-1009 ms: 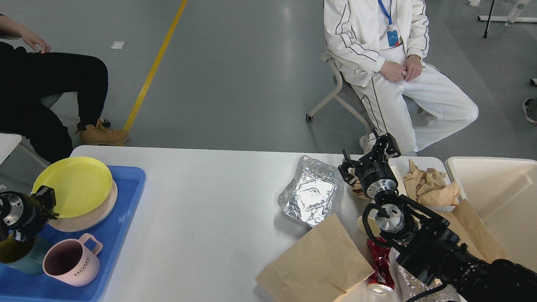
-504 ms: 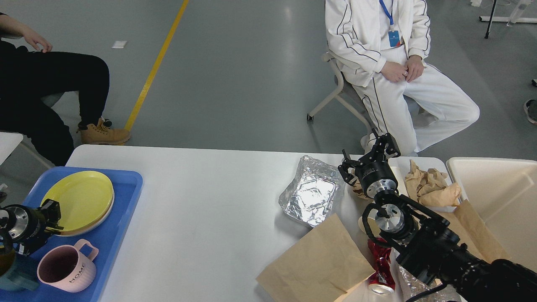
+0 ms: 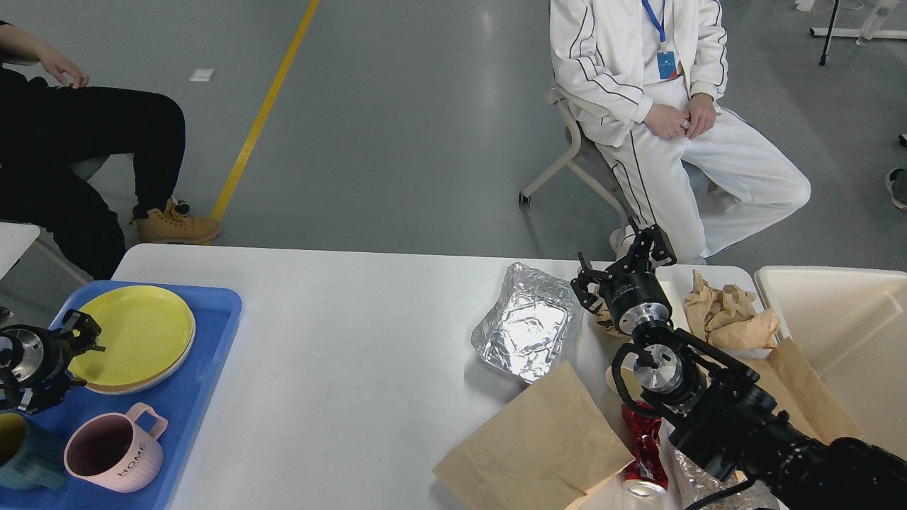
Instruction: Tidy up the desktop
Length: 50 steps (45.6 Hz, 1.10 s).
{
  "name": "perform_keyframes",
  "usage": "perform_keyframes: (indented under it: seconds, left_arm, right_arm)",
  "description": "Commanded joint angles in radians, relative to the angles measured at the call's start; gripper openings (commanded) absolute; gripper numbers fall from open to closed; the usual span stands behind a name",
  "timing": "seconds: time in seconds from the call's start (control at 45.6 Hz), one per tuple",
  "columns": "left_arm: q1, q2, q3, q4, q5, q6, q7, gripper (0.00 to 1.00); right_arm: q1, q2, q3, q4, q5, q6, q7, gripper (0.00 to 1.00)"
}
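Note:
The white desktop [image 3: 340, 340] fills the lower view. My right gripper [image 3: 620, 263] hangs open and empty above its far right part, between a crumpled foil tray [image 3: 528, 329] and crumpled brown paper [image 3: 730, 315]. A small brown scrap [image 3: 602, 322] lies under it. A flat brown paper bag [image 3: 538, 443] and a crushed red can [image 3: 645, 446] lie near the front edge. My left gripper [image 3: 81, 333] is at the left rim of a yellow plate [image 3: 134, 333], which lies on a cream plate in the blue tray [image 3: 191, 397]. Its fingers are open.
A pink mug [image 3: 113, 453] and a teal mug [image 3: 25, 453] stand in the tray. A cream bin [image 3: 843, 333] stands at the right edge, with another brown bag [image 3: 808, 397] against it. A person in white [image 3: 666, 120] sits beyond the table, another in black [image 3: 85, 149] at left.
The yellow plate, first raised and off-centre over the cream plate, now lies flat on it. My left gripper has opened at the plate's rim. The right arm has not moved.

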Motion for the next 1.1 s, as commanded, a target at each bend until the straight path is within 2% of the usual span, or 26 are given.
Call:
perform_keyframes:
  seconds: [0.0,0.11,0.175,0.285,0.307,0.351,0.702,0.811,0.877,1.075]
  left_arm:
    - [-0.052,0.0,-0.012,-0.001,-0.002,0.0,-0.002,0.9]
    - [-0.083,-0.002,-0.023,0.0,-0.009,0.0,-0.016,0.93]
    - [-0.088,-0.002,-0.041,0.0,-0.008,0.0,-0.059,0.95]
    - [-0.098,-0.003,-0.06,0.0,-0.006,0.0,-0.151,0.95]
    - [-0.098,-0.005,-0.06,0.0,-0.005,0.0,-0.18,0.95]
    - [-0.098,-0.007,-0.06,0.0,-0.005,0.0,-0.195,0.96]
    - [-0.086,-0.008,-0.063,-0.001,-0.009,0.0,-0.201,0.96]
    - [-0.086,-0.005,-0.113,0.0,-0.009,0.0,-0.221,0.96]
    - [-0.086,-0.003,-0.167,0.002,-0.008,0.0,-0.263,0.96]
    - [-0.101,-0.003,-0.293,0.003,0.001,0.002,-0.464,0.96]
  right_arm:
    - [0.0,0.0,0.0,0.0,0.0,0.0,0.0,1.0]
    - [0.0,0.0,0.0,-0.002,0.0,-0.001,0.0,1.0]
    - [0.0,0.0,0.0,0.0,0.0,0.0,0.0,1.0]
    - [0.0,0.0,0.0,-0.002,0.0,-0.001,0.001,1.0]
    - [0.0,0.0,0.0,-0.002,0.0,0.0,0.001,1.0]
    - [0.0,0.0,0.0,0.0,0.0,0.0,0.0,1.0]
    - [0.0,0.0,0.0,-0.002,0.0,0.0,0.0,1.0]
    - [0.0,0.0,0.0,-0.002,0.0,0.0,0.001,1.0]
    - [0.0,0.0,0.0,0.0,0.0,0.0,0.001,1.0]
    - [0.0,0.0,0.0,0.0,0.0,-0.001,0.0,1.0]
